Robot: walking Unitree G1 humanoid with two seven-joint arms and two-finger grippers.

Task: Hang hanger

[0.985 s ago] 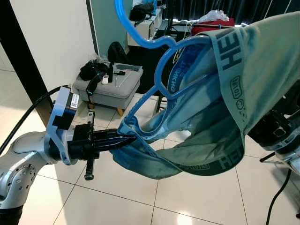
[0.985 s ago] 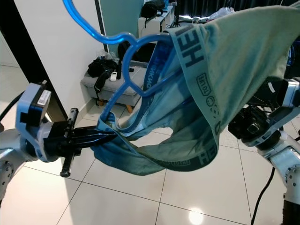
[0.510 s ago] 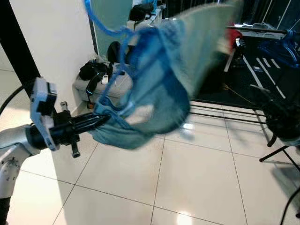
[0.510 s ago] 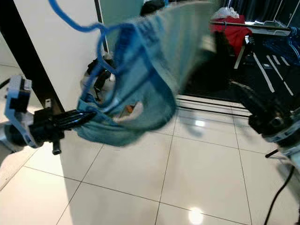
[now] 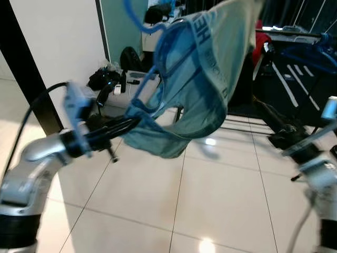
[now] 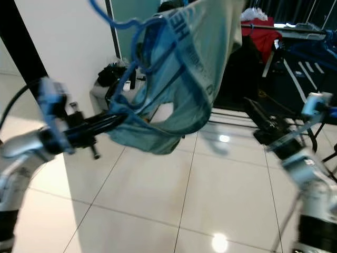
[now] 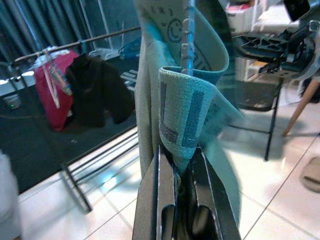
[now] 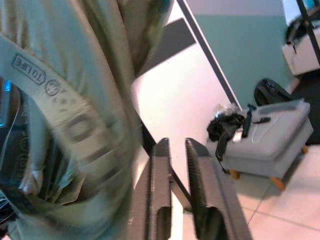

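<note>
A blue plastic hanger (image 5: 158,50) carries a pale blue-green garment (image 5: 208,79) with a printed waistband, held up in the air before me. Its hook (image 5: 136,17) points up at the top of the view. My left gripper (image 5: 131,122) is shut on the hanger's lower end, with a fold of the garment (image 7: 182,112) pinched between its fingers (image 7: 207,200). My right gripper (image 5: 261,107) hangs to the right of the garment, apart from it. Its fingers (image 8: 161,190) stand a narrow gap apart with nothing between them.
A grey ottoman (image 5: 138,90) piled with black gear stands by the white wall (image 5: 58,42), behind a black pillar (image 5: 21,68). A drying rack (image 5: 295,35) with a red cloth (image 6: 259,32) and blue hangers stands at the back right. White tiled floor (image 5: 210,200) lies below.
My right gripper has come off the garment and moved away from me. The hanger and garment swung left in the left gripper, then rose and turned back toward the middle.
</note>
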